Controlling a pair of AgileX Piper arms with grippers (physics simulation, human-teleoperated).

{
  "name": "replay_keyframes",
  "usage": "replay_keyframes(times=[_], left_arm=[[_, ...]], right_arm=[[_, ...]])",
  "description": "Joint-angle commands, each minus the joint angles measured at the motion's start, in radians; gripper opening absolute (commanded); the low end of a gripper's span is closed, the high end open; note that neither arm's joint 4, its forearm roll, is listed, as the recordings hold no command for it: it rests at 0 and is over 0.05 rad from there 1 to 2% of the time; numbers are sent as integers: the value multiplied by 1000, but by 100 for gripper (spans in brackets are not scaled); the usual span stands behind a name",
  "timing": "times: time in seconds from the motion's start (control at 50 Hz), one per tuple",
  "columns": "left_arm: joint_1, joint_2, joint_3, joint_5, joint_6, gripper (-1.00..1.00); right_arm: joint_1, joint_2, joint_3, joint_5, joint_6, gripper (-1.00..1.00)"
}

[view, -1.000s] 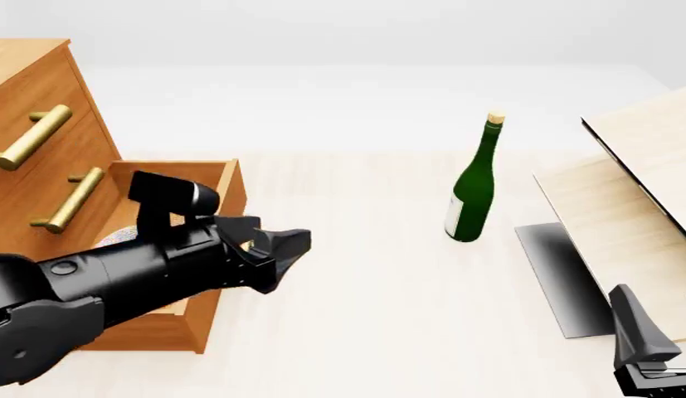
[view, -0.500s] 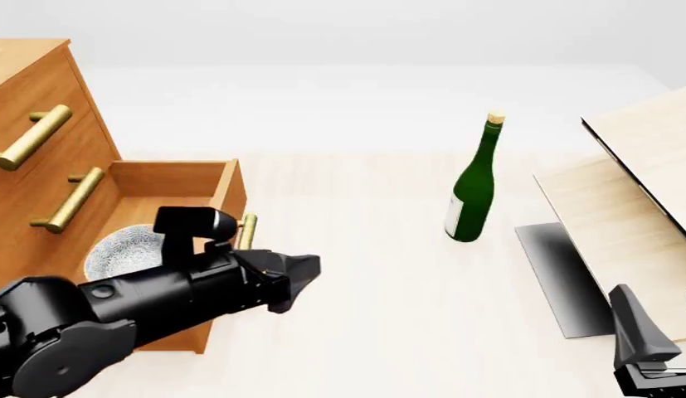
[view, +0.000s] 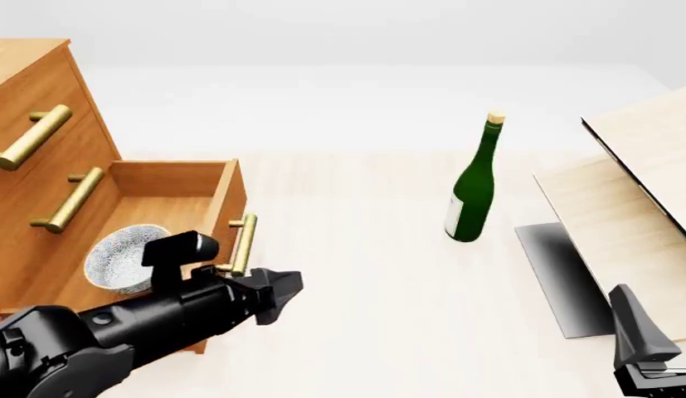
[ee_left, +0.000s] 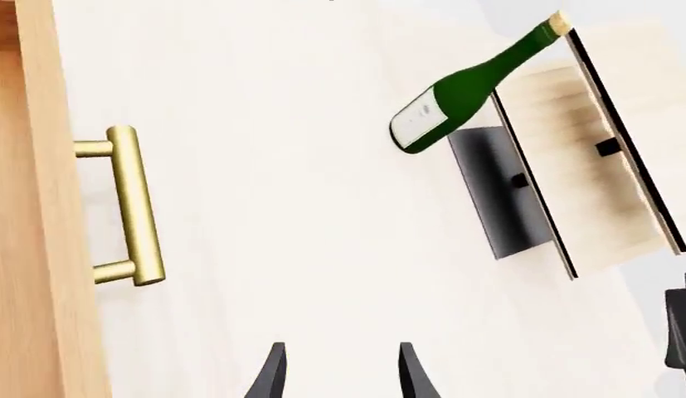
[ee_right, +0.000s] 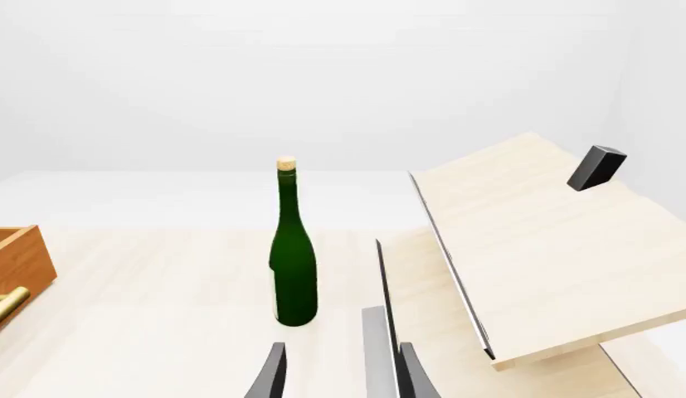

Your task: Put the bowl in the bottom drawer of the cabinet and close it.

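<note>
Sitting in open bottom drawer (view: 216, 186): bowl (view: 124, 258); left gripper (view: 285, 292) fingers apart, empty, beside handle (view: 244, 243); right gripper (ee_right: 335, 375) released.

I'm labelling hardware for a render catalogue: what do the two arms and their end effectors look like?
Both are glossy black all over. The left arm has thick rounded segments, a boxy camera module on top, and a left end effector with two tapered fingers. The right end effector shows angular black fingers. No cables or markings visible.

table (view: 376, 290): pale wood | on it: cabinet (view: 33, 124) left, green bottle (view: 472, 186) upright centre, pale boards (view: 630, 207) right
</note>
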Motion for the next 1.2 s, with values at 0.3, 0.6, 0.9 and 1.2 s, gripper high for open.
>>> replay_keyframes(times=[0.3,0.6,0.9,1.2], left_arm=[[115,-9,86,-41,-53,100],[158,0,111,-50,-67,100],[189,16,128,-61,-76,100],[219,56,154,-87,-96,100]], right_arm=[[0,0,0,0,0,100],[0,0,0,0,0,100],[0,0,0,0,0,100],[0,0,0,0,0,100]])
